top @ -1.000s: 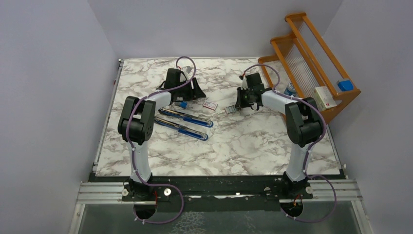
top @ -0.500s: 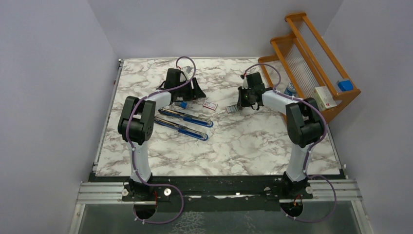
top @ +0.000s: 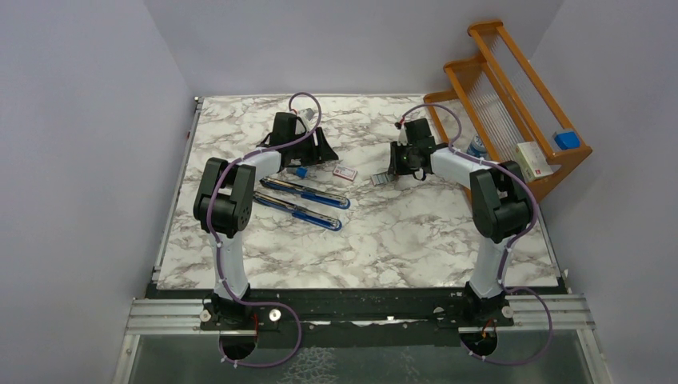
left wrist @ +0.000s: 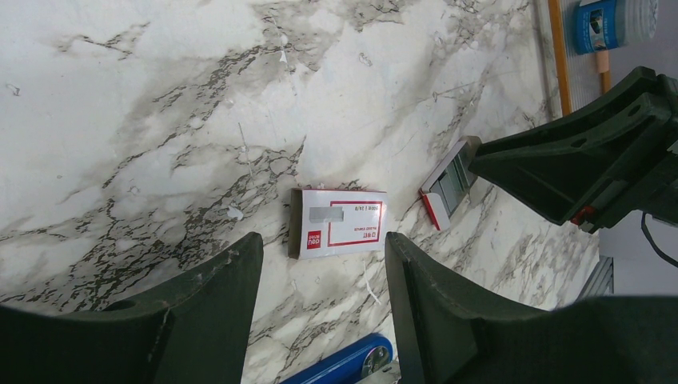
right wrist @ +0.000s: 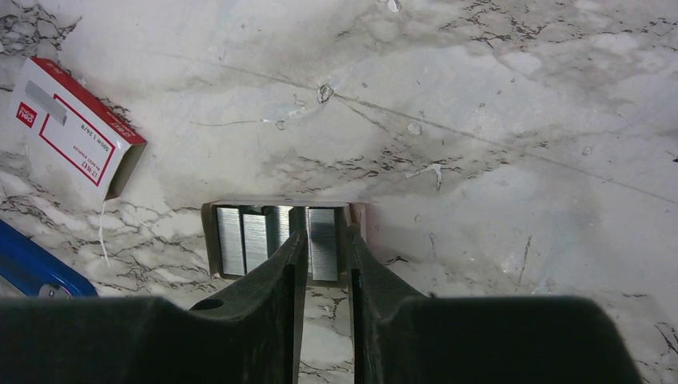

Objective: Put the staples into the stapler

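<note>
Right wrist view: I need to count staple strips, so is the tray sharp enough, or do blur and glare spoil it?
Right wrist: the staples are sharp, strips separable, no glare; only the near fingers are dark and slightly soft. Top external: they are too small to count.

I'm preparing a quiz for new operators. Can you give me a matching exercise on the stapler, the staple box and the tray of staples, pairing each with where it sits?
Things:
1. stapler
2. staple box
3. tray of staples

Places:
A. under the tips of the right tool, which stand either side of one strip
B. blue, lying on the table beside the left arm
C. flat on the table, below the gap of the open left tool

Pairs: 1-B, 2-C, 3-A
</note>
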Motion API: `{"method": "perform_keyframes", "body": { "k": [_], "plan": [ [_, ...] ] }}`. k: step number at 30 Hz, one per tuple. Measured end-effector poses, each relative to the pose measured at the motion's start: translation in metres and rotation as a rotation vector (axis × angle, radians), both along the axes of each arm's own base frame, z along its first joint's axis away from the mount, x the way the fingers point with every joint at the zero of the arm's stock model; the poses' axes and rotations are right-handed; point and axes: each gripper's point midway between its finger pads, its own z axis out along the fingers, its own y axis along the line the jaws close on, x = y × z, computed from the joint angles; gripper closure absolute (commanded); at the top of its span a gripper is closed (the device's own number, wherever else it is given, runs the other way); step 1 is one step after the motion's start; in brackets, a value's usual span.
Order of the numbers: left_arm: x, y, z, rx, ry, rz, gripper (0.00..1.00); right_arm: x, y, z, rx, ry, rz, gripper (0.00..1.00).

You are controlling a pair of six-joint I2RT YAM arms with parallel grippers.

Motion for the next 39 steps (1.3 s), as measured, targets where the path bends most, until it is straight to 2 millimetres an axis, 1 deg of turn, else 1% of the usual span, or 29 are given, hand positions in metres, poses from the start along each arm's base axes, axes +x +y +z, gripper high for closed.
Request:
{"method": "perform_keyframes", "body": {
  "k": [14,20,30,39],
  "plan": [
    [-0.0003,-0.0004,0.0001,-0.001,0.0,-0.002,0.4,-0.0036,0.002,-0.0007,-0.007,0.012,0.014,0.7],
    [-0.0003,-0.0004,0.0001,-0.001,0.0,-0.002,0.4,-0.0004,0.0035,0.0016,-0.006,0.005,0.019,0.7],
    [-0.0002,-0.0004,0.0003,-0.001,0.0,-0.002,0.4,-0.0019,0.0058,-0.0059,-0.016,0.026,0.027,0.7],
    [-0.0002,-0.0003,0.0003,-0.001,0.0,-0.002,0.4,-0.0037,0.0076,-0.0077,-0.019,0.034,0.033,0.74]
  ]
}}
